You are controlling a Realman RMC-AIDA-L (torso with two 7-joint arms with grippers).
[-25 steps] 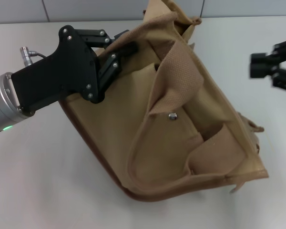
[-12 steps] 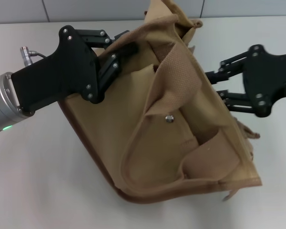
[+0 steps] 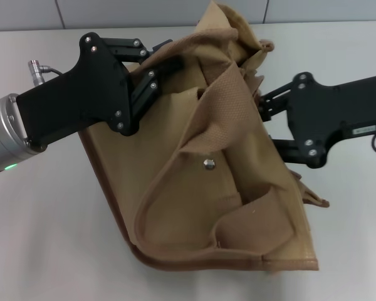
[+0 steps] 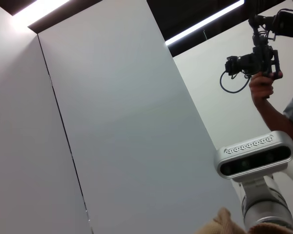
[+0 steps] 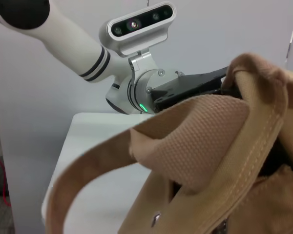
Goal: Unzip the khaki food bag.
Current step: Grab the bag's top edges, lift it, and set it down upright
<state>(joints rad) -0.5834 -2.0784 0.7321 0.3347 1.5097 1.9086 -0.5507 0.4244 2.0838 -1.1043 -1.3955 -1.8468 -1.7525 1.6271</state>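
Observation:
The khaki food bag [image 3: 213,194] is held tilted above the white table [image 3: 50,238], pocket side up, with its silver snap [image 3: 208,164] showing. One wide webbing handle [image 3: 229,100] folds across its middle. My left gripper [image 3: 166,59] is shut on the bag's upper left edge. My right gripper [image 3: 268,125] presses against the bag's right side with its fingers spread; their tips are hidden in the fabric. In the right wrist view the handle [image 5: 195,141] arches close by, and the left gripper [image 5: 205,87] holds the bag's rim behind it. No zipper shows in any view.
A grey wall [image 3: 144,12] runs along the table's far edge. The left wrist view points upward at wall panels, my right arm's wrist camera [image 4: 254,156] and a person holding a camera [image 4: 261,58].
My right gripper came in from the right edge and now meets the bag's right side. The bag's lower corner swung left and its top bunched up. The left gripper kept its hold.

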